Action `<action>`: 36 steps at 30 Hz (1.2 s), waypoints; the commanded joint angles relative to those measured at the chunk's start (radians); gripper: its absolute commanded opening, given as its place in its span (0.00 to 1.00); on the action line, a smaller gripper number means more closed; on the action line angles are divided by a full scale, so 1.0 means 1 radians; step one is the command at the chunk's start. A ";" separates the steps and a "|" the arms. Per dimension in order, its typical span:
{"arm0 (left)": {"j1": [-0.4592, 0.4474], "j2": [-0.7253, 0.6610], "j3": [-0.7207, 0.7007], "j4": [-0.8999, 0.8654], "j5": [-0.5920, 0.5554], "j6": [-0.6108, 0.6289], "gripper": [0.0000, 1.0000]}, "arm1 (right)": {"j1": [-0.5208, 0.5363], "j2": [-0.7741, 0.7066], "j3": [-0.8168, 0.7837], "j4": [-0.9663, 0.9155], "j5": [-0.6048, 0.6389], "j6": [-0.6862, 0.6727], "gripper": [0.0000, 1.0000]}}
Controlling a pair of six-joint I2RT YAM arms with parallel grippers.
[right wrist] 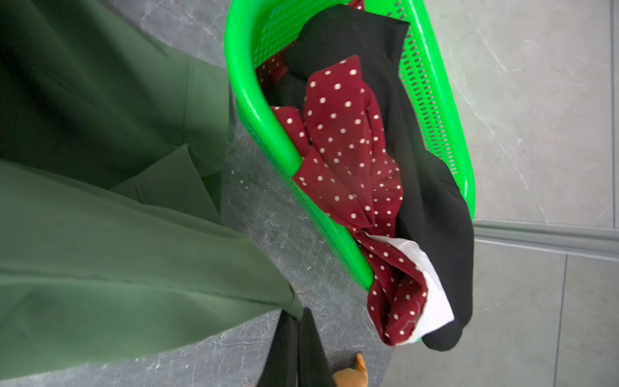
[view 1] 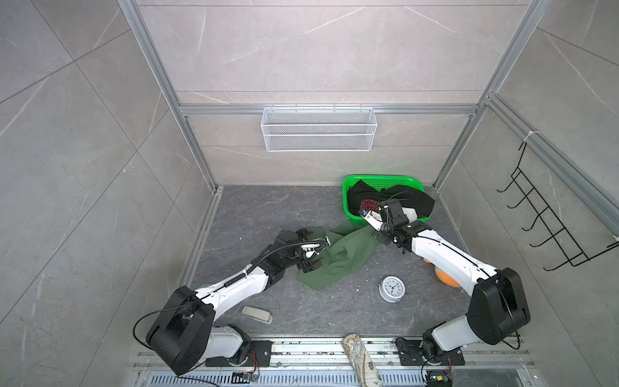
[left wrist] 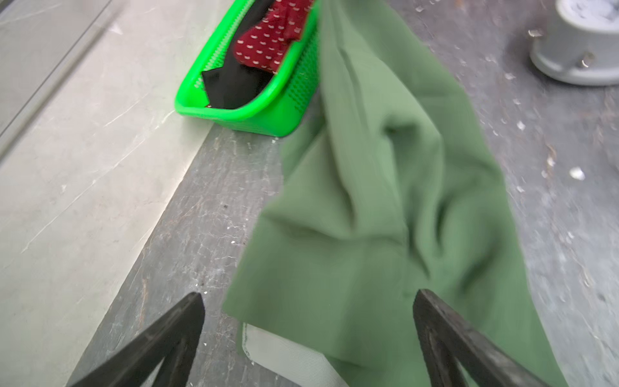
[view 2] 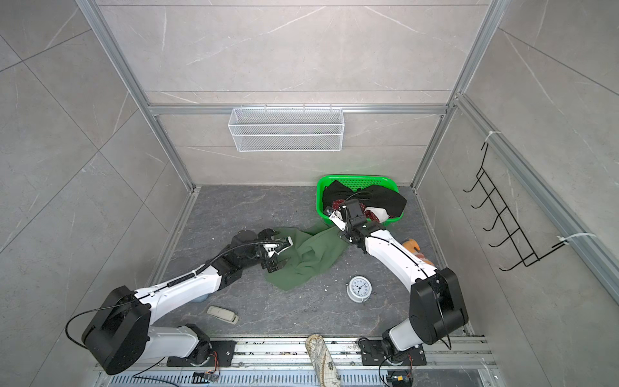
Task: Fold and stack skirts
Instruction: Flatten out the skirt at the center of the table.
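One green skirt (view 1: 338,261) lies 1-to-7 o'clock before you: right jaws pinch its 1 o'clock corner, left jaws gape empty at its 9.

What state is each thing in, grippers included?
green basket: upright
olive green skirt: crumpled, unfolded
red polka-dot skirt: bunched in basket, spilling over rim
black skirt: in basket, draped over rim
alarm clock: face up
left gripper: open
right gripper: shut on olive green skirt
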 commanded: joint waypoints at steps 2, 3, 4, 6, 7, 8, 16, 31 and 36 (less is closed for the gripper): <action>-0.026 -0.026 -0.046 0.051 -0.059 0.089 0.88 | -0.010 0.024 0.058 0.018 0.023 0.077 0.00; -0.036 -0.024 -0.053 0.048 -0.070 0.097 0.85 | -0.010 0.029 0.062 0.018 0.024 0.082 0.00; -0.048 -0.019 -0.057 0.045 -0.083 0.105 0.83 | -0.010 0.033 0.068 0.016 0.024 0.088 0.00; -0.072 0.001 -0.059 0.043 -0.123 0.123 0.73 | -0.012 0.034 0.071 0.019 0.022 0.093 0.00; -0.082 0.015 -0.057 0.041 -0.146 0.127 0.67 | -0.012 0.034 0.070 0.022 0.020 0.096 0.00; -0.090 0.027 -0.053 0.039 -0.160 0.128 0.65 | -0.012 0.033 0.071 0.025 0.018 0.098 0.00; -0.133 0.136 -0.042 0.088 -0.190 0.077 0.51 | -0.012 0.027 0.062 0.033 0.008 0.108 0.00; -0.142 0.313 0.007 0.175 -0.255 0.055 0.35 | -0.014 0.023 0.035 0.053 -0.002 0.116 0.00; -0.141 0.349 0.015 0.190 -0.270 0.050 0.20 | -0.015 0.017 0.028 0.056 -0.004 0.112 0.00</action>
